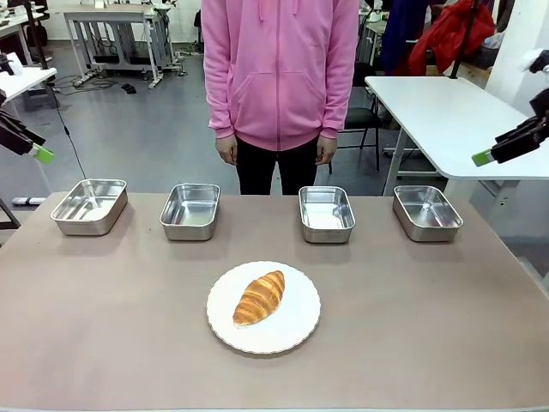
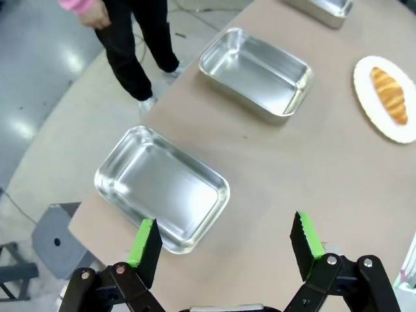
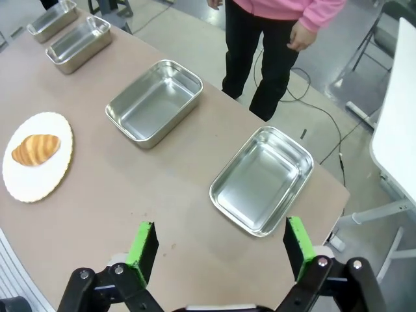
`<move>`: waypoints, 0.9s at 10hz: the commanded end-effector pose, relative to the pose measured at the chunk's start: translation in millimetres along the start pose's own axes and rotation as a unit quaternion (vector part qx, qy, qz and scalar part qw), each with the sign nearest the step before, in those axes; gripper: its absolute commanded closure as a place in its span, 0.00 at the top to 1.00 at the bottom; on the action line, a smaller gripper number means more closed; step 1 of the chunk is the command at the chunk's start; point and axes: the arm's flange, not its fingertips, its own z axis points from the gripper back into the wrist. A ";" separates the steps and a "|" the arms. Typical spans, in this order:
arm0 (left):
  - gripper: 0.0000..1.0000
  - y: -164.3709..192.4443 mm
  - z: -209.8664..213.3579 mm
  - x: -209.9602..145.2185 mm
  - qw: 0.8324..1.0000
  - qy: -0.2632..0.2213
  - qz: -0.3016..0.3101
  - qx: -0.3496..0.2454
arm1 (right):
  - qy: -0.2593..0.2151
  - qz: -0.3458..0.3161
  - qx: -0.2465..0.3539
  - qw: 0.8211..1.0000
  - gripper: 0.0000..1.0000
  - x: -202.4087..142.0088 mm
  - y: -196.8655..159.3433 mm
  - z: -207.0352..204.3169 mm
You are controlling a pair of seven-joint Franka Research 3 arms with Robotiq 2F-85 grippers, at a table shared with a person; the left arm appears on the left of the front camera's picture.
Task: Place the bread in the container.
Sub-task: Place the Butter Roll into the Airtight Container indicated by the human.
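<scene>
The bread (image 1: 259,297), a golden-brown croissant, lies on a round white plate (image 1: 294,326) at the table's near middle. Four alike steel containers stand in a row beyond it: far left (image 1: 89,206), inner left (image 1: 190,210), inner right (image 1: 326,213), far right (image 1: 426,212). My left gripper (image 1: 39,153) hangs high off the table's left end. In its wrist view it (image 2: 224,242) is open above the far-left container (image 2: 162,188). My right gripper (image 1: 485,157) hangs high off the right end. It (image 3: 221,250) is open above the far-right container (image 3: 262,180). Both hold nothing.
A person in a pink hoodie (image 1: 279,69) stands at the far edge, hands down by the sides. A white table (image 1: 446,112) stands behind on the right. The brown table (image 1: 429,326) has bare room around the plate.
</scene>
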 end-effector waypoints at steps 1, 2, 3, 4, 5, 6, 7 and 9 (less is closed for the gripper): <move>1.00 -10.5 -2.4 8.3 1.000 0.007 -0.010 0.001 | 0.009 -0.002 -0.006 1.000 1.00 3.4 3.0 0.0; 1.00 -10.5 -2.4 8.3 1.000 0.007 -0.010 0.001 | 0.009 -0.002 -0.006 1.000 1.00 3.4 3.0 0.0; 1.00 -10.5 -2.4 8.3 1.000 0.007 -0.010 0.001 | 0.009 -0.002 -0.006 1.000 1.00 3.4 3.0 0.0; 1.00 -10.5 -2.4 8.3 1.000 0.007 -0.010 0.001 | 0.009 -0.002 -0.006 1.000 1.00 3.4 3.0 0.0; 1.00 -10.5 -2.4 8.3 1.000 0.007 -0.010 0.001 | 0.009 -0.002 -0.006 1.000 1.00 3.4 3.0 0.0; 1.00 -6.3 -5.4 10.8 1.000 0.012 -0.011 0.001 | 0.012 0.003 -0.010 1.000 1.00 2.8 3.7 -1.2; 1.00 -0.7 5.6 9.2 1.000 -0.002 -0.004 -0.009 | 0.005 0.006 -0.003 1.000 1.00 4.3 -3.6 4.7; 1.00 4.6 29.2 8.1 0.999 -0.031 0.002 -0.013 | -0.009 -0.001 0.006 1.000 1.00 5.2 -19.1 13.5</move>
